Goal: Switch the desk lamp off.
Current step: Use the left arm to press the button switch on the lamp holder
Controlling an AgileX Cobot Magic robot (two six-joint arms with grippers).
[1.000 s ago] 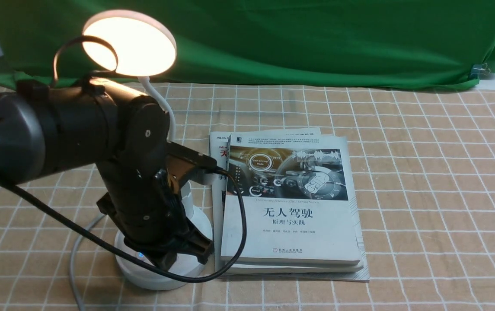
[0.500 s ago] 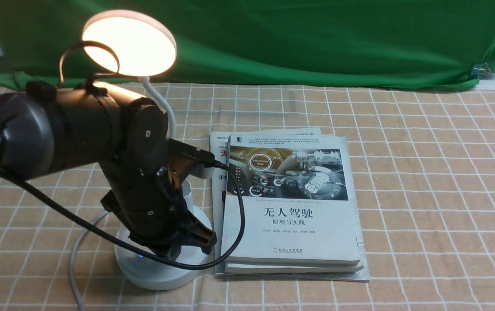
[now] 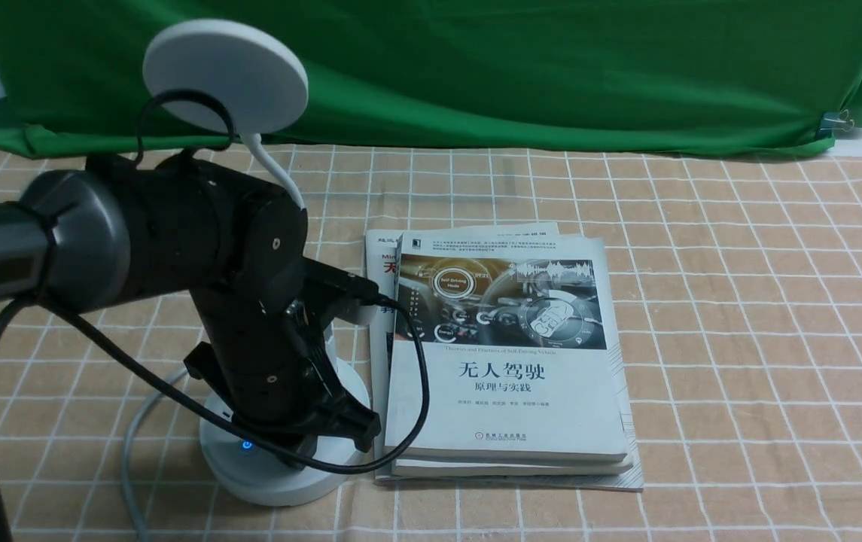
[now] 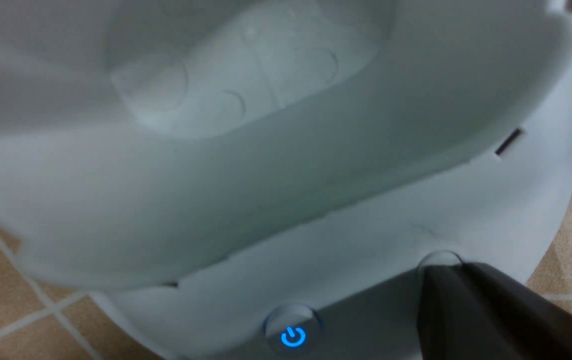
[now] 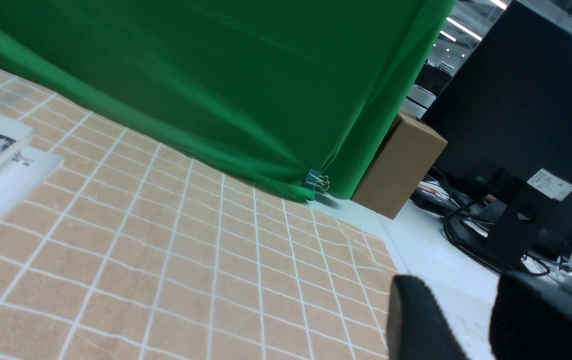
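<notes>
The white desk lamp stands at the left of the table. Its flat disc head (image 3: 225, 75) is dark, above a thin bent neck (image 3: 280, 177) and a round base (image 3: 265, 482). A blue power light (image 3: 247, 445) glows on the base. My left gripper (image 3: 329, 440) is shut and points down onto the base. In the left wrist view its dark tip (image 4: 440, 272) rests on a round button beside the blue-lit power button (image 4: 293, 336), below the cup holder (image 4: 216, 150). My right gripper (image 5: 458, 290) is open and empty, off to the right over the table's edge.
Stacked books (image 3: 506, 391) lie just right of the lamp base. The lamp's grey cable (image 3: 129, 452) runs off the front left. A green cloth (image 3: 476, 68) hangs along the back. A cardboard box (image 5: 400, 165) and cables sit beyond the table's right edge.
The lamp head was glowing and is now dark. My left arm has shifted a little right and down onto the base.
</notes>
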